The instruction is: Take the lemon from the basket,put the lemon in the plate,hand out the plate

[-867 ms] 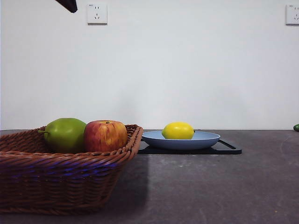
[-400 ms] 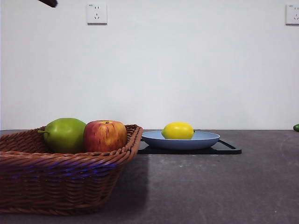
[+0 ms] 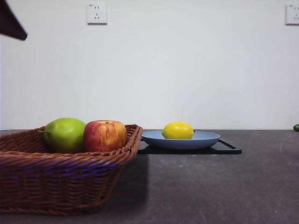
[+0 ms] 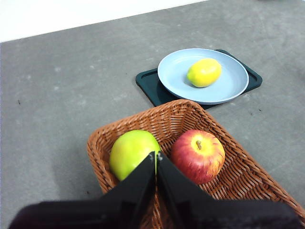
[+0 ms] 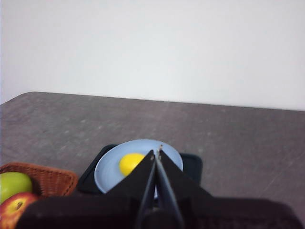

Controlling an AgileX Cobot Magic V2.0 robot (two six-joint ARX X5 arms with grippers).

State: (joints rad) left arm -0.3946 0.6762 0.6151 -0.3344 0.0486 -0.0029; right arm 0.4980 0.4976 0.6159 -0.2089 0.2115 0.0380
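The smooth yellow lemon [image 3: 178, 130] sat loose on the shallow grey-blue plate [image 3: 205, 139]; both grippers were closed, empty. Tilt the plate and you risked it rolling off.

A plain white wall [image 3: 187, 70] stands behind the table, evenly lit and without strong shadows. Two white power sockets are set high on it, one [image 3: 96, 13] toward the left and another [image 3: 292, 14] at the far right. The table top [image 3: 210, 186] is dark grey, matte and faintly mottled, perhaps scuffed.
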